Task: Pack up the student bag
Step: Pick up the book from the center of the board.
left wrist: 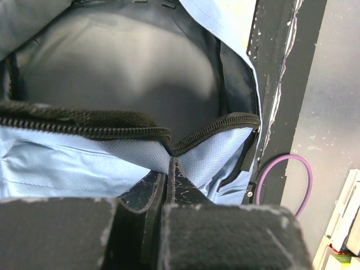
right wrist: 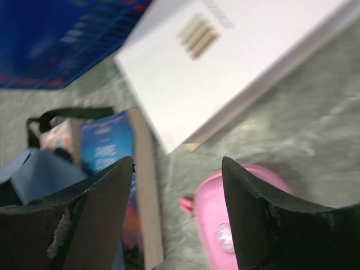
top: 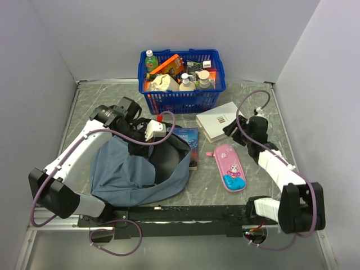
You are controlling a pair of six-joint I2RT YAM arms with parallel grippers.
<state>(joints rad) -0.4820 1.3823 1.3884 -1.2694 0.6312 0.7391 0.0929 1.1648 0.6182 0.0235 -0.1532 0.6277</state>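
The bag (top: 132,171) lies on the left half of the table, slumped on its side, with its dark mouth facing right toward the middle. The left gripper (left wrist: 170,169) is clamped tight on the zip edge of that mouth, a fold of blue fabric pinched between its fingers, and holds the opening up so the grey lining shows. A blue book (top: 187,140) lies flat at the mouth's right rim. Further right is a white book (top: 218,120), its long axis running on a diagonal across the table, and nearer the arms a pink case (top: 229,167) lies apart from both. The right gripper (right wrist: 178,163) hovers over the white book's near corner with its jaws spread wide and nothing between them. All three loose things are on the right arm's side, so it is the nearer arm. Whatever it lifts would probably have to travel leftward to reach the held-open mouth.
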